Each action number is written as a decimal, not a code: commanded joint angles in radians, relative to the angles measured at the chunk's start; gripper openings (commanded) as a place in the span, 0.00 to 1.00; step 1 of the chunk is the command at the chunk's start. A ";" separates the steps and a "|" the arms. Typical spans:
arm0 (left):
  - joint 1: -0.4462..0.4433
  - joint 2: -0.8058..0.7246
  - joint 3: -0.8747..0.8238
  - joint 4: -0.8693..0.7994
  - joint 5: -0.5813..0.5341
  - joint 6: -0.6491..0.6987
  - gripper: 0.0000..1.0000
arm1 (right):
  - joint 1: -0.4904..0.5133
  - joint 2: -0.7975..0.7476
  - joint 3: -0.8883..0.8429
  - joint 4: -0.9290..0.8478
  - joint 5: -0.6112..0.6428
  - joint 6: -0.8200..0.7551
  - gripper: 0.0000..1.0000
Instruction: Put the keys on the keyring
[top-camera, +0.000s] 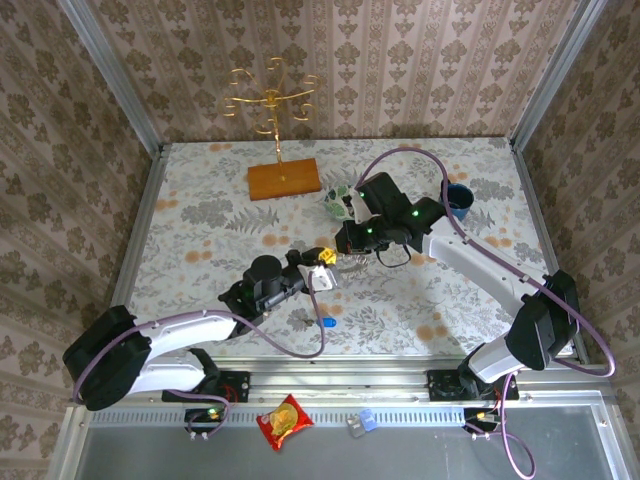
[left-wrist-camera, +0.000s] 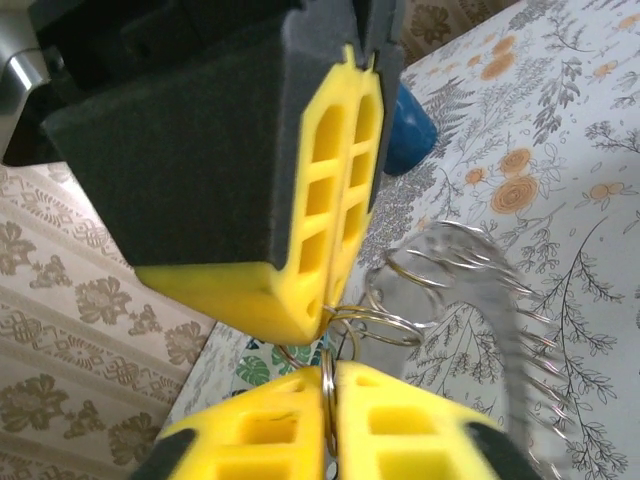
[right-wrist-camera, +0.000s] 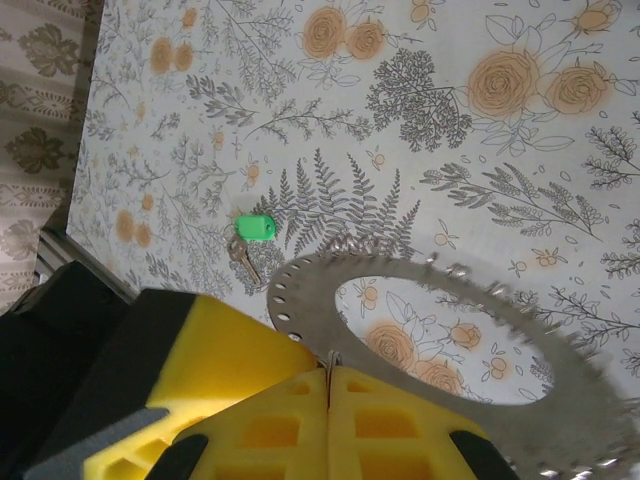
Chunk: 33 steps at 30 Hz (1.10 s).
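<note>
The keyring (right-wrist-camera: 306, 300), a wide flat grey ring with small holes and several thin wire loops, hangs above the table between both grippers. My right gripper (right-wrist-camera: 328, 372) is shut on a wire loop at its edge. My left gripper (left-wrist-camera: 330, 372) is shut on another thin loop, its tips almost touching the right gripper's yellow fingers (left-wrist-camera: 340, 190); the keyring (left-wrist-camera: 505, 320) looks blurred there. From above, the left gripper (top-camera: 322, 262) and right gripper (top-camera: 343, 245) meet mid-table. The green-headed key (right-wrist-camera: 250, 230) lies on the table beneath. The blue-headed key (top-camera: 325, 323) lies near the front edge.
A green-and-white patterned bowl (top-camera: 338, 204) stands just behind the grippers. A blue cup (top-camera: 460, 200) is at the back right. A gold stand on a wooden base (top-camera: 284, 180) stands at the back. A snack packet (top-camera: 283, 422) lies below the table's front rail.
</note>
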 joint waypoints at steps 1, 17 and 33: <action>-0.003 0.005 0.031 -0.004 0.008 -0.005 0.03 | 0.001 -0.033 0.033 -0.023 -0.016 0.015 0.00; -0.007 0.011 0.120 -0.107 -0.110 -0.503 0.00 | -0.001 -0.045 0.001 0.018 0.108 -0.045 0.00; -0.008 -0.031 0.264 -0.371 -0.181 -0.900 0.00 | -0.001 -0.078 -0.064 0.117 0.085 -0.106 0.00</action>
